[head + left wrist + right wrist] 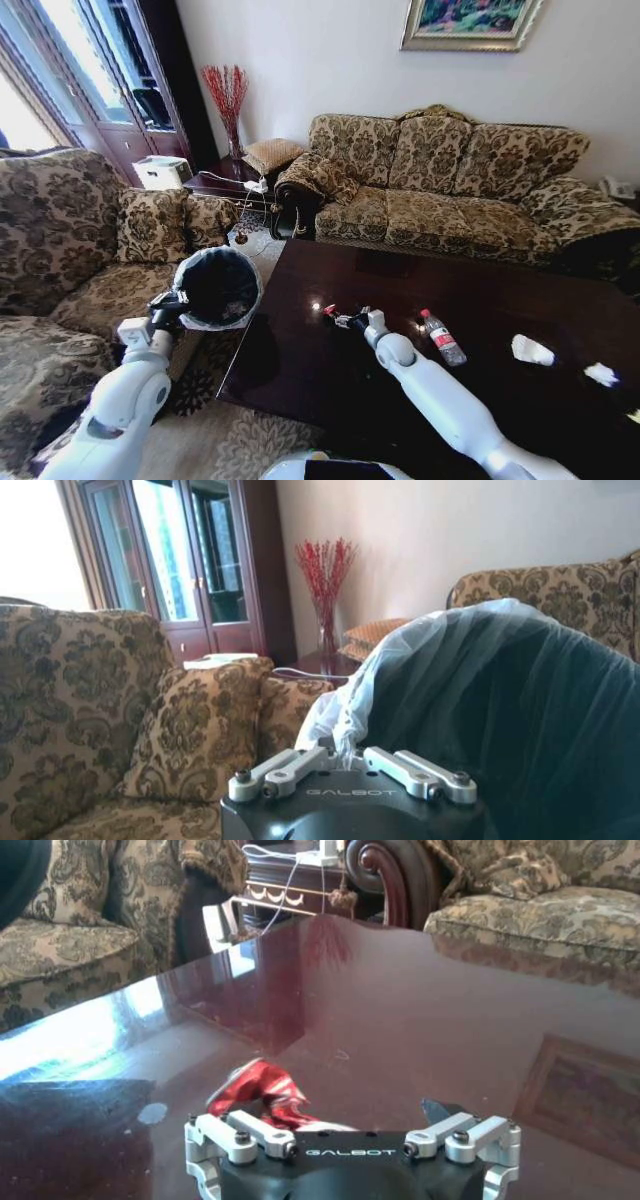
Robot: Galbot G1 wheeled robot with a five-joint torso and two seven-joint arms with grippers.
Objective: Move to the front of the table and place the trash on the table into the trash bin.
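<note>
Floral-patterned sofas line the back and left of the room; the table (330, 290), dark and glossy with window glare on its top, fills the lower right of the head view. Trash lies along it: a crumpled red-and-white snack wrapper (330, 311) at frame centre, a clear plastic bottle (441, 338) with red cap and label lying flat just right of it, and two white paper wads (531, 349) (601, 374) toward the right edge. The right gripper (345, 320) sits low over the tabletop at the wrapper; in the right wrist view the wrapper (262, 1090) lies between its fingers, beside the one at picture left, with the jaws standing wide. The trash bin (217, 287), round, dark inside and lined with a thin greyish bag, is at centre left, off the table's left edge, tilted with its mouth toward the camera. The left gripper (166, 311) holds it by the rim, jaws closed on the bag-covered edge (345, 739). A vase of red twigs (227, 100) stands in the far corner.
</note>
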